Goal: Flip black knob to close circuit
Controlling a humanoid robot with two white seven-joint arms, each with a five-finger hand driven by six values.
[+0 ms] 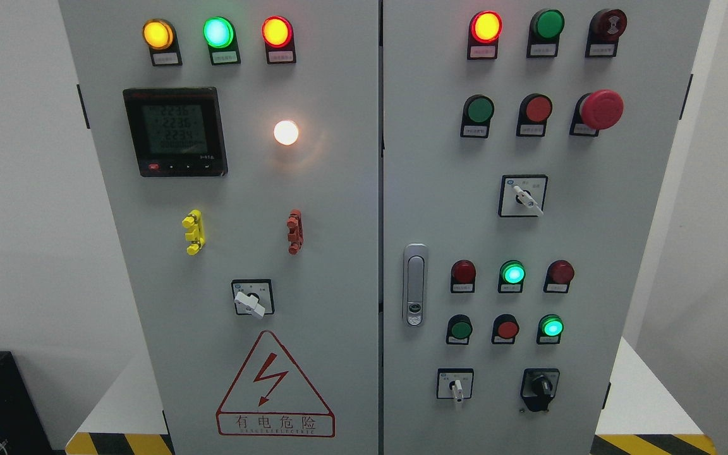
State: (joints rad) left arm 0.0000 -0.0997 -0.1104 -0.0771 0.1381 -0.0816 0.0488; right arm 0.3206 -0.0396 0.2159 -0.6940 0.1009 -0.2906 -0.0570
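You see neither hand in the head view, so finger state cannot be told. The black knob [539, 387] sits untouched at the right door's [617, 221] lower right.

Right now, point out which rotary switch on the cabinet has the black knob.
The black knob sits at the right door's bottom right corner. The other three selector switches carry white handles.

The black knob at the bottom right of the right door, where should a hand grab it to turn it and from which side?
Grip the black knob by its raised central grip, fingers pinching its two flanks, coming straight at the door from the front. It stands out from the panel, with nothing close beside it.
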